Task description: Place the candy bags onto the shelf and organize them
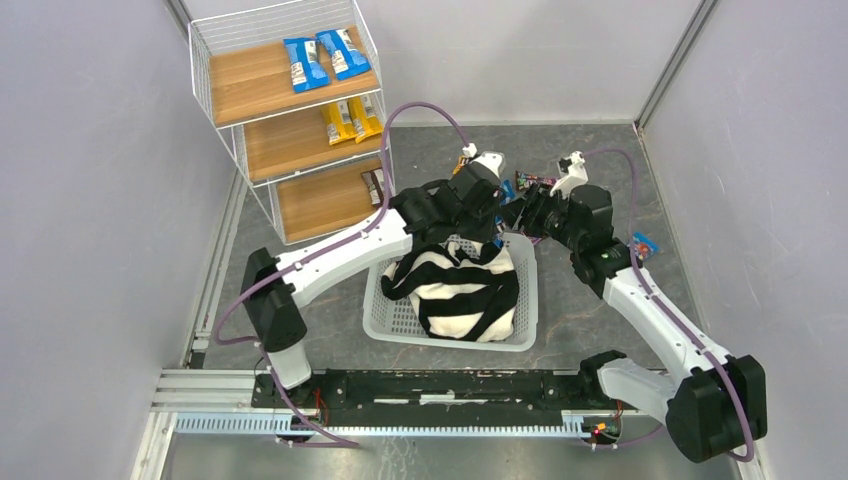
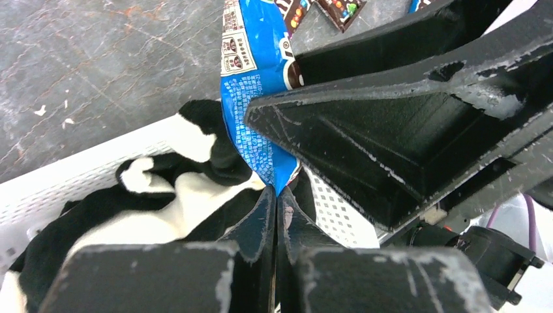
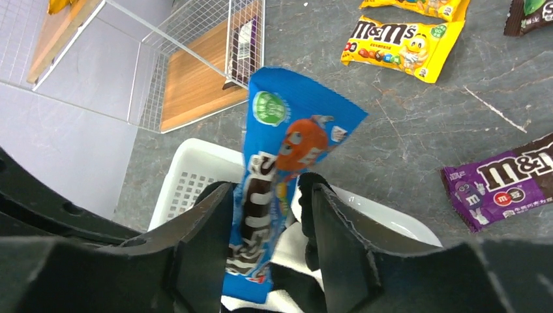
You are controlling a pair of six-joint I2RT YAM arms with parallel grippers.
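Note:
A blue candy bag (image 2: 251, 85) hangs above the far edge of the white basket (image 1: 390, 310). My left gripper (image 2: 276, 194) is shut on its lower corner. My right gripper (image 3: 269, 186) is open around the same blue bag (image 3: 287, 137); the bag rests against one finger, with a gap to the other. The shelf (image 1: 290, 120) stands at the back left. It has two blue bags (image 1: 305, 63) on top, yellow ones (image 1: 352, 120) on the middle board and a dark one (image 1: 373, 183) on the bottom board.
A black-and-white striped cloth (image 1: 455, 290) fills the basket. Loose on the grey floor lie yellow bags (image 3: 401, 42), a purple bag (image 3: 502, 189) and a dark one at the view's edge. Another blue packet (image 1: 645, 243) lies by the right arm.

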